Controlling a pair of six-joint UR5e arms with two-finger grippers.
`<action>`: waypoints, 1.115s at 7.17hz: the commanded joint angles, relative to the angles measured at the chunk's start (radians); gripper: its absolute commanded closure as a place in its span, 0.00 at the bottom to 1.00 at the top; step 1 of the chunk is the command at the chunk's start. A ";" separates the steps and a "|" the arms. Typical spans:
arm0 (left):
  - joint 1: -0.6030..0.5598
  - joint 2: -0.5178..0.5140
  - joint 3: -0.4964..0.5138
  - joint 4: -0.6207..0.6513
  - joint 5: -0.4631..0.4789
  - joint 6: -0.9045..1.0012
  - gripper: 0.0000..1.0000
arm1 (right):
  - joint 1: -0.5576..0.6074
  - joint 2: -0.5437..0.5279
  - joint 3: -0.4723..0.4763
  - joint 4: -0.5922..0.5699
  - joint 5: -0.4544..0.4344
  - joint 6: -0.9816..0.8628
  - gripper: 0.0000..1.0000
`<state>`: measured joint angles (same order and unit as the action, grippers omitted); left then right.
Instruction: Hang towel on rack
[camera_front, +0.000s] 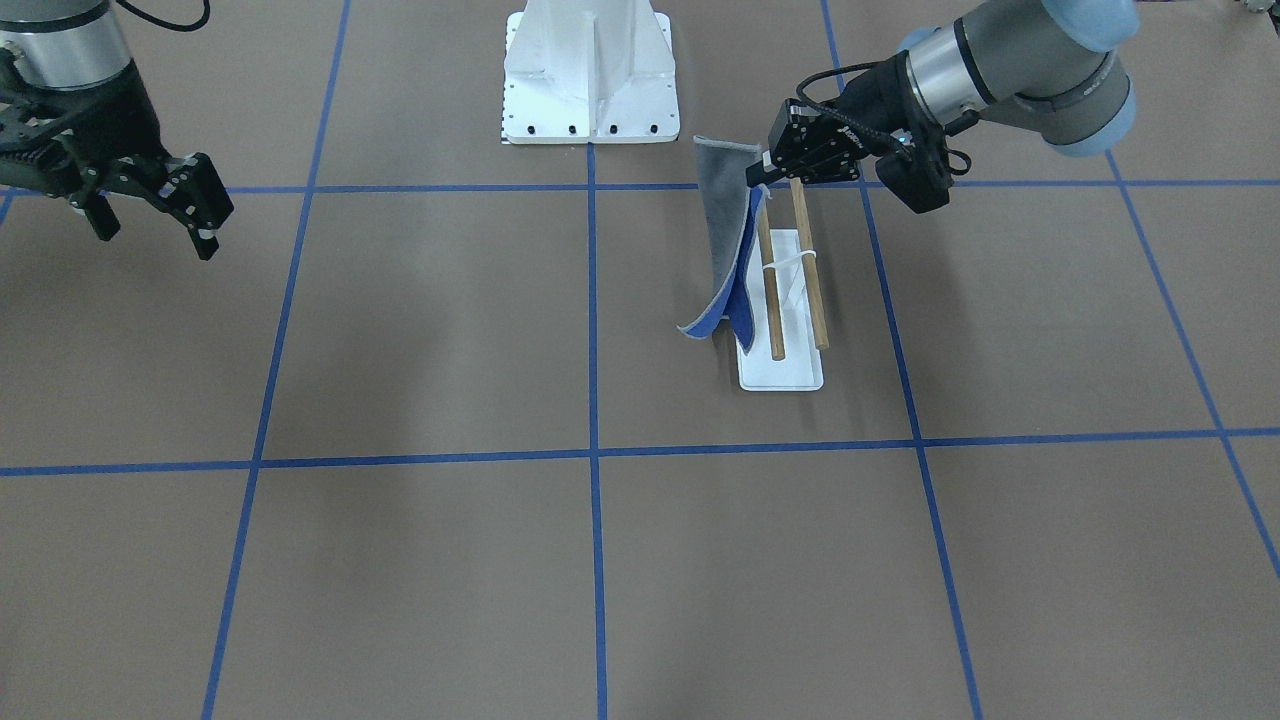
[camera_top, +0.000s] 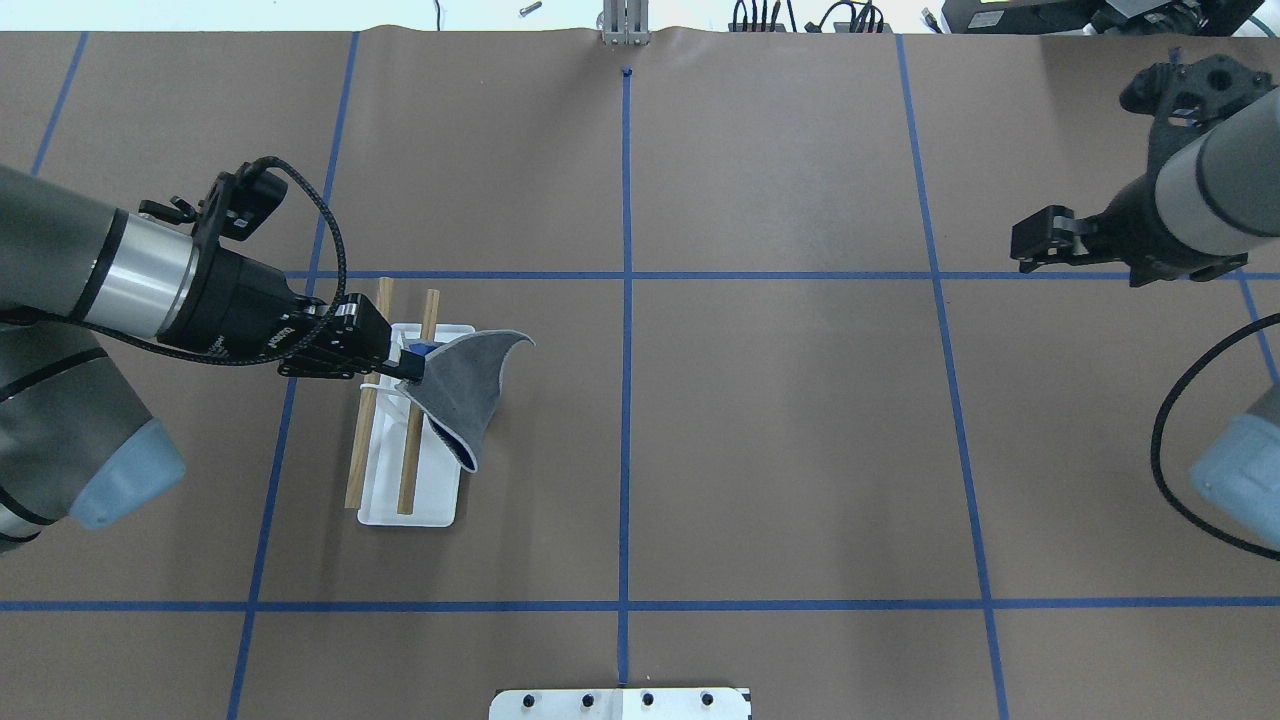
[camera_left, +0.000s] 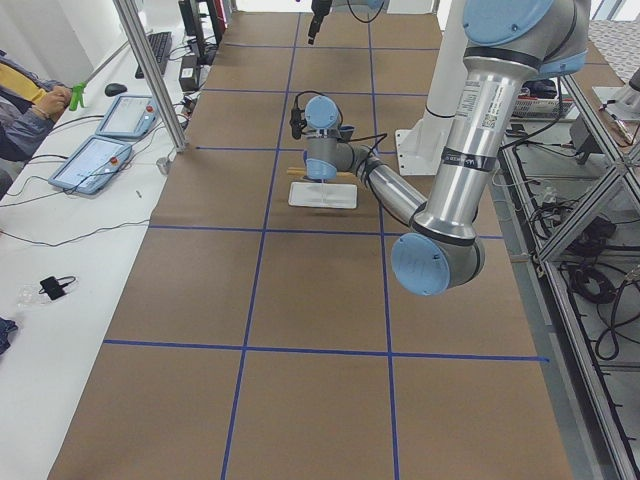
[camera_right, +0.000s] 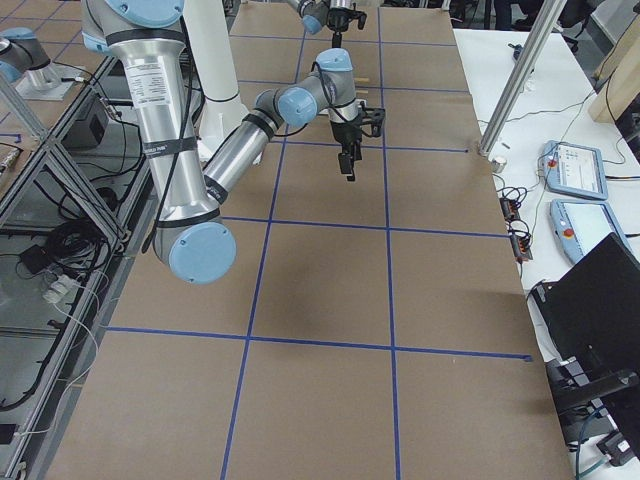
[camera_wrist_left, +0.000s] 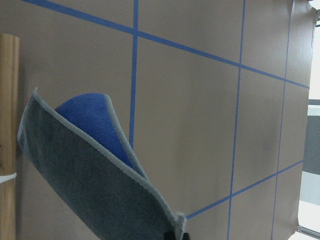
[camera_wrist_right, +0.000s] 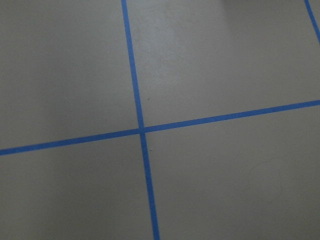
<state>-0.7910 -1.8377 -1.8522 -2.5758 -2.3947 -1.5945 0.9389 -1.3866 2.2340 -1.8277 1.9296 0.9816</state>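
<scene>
One-point hem pinch of soft, seemingly light towel (camera_front: 725, 240) between clamped left gripper (camera_front: 762, 172) fingers, slack below them beside rack (camera_front: 780, 372); right gripper (camera_front: 155, 240) spread, empty.

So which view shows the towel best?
Exterior front-facing: the towel hangs full length from the left gripper beside the rack. Overhead foreshortens it, left wrist crops it, side views are too distant, right wrist not at all.

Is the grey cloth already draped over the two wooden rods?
No, the towel hangs from the left gripper beside the rack, not over its rods.
</scene>
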 joint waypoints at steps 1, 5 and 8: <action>-0.074 0.028 0.007 -0.001 -0.065 0.002 1.00 | 0.101 -0.037 -0.036 0.001 0.078 -0.161 0.00; -0.191 0.029 0.146 -0.001 -0.204 0.149 1.00 | 0.115 -0.028 -0.044 0.002 0.081 -0.164 0.00; -0.191 0.031 0.214 0.000 -0.207 0.165 1.00 | 0.126 -0.028 -0.044 0.001 0.086 -0.167 0.00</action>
<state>-0.9808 -1.8107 -1.6561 -2.5760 -2.5999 -1.4324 1.0618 -1.4144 2.1906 -1.8265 2.0128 0.8156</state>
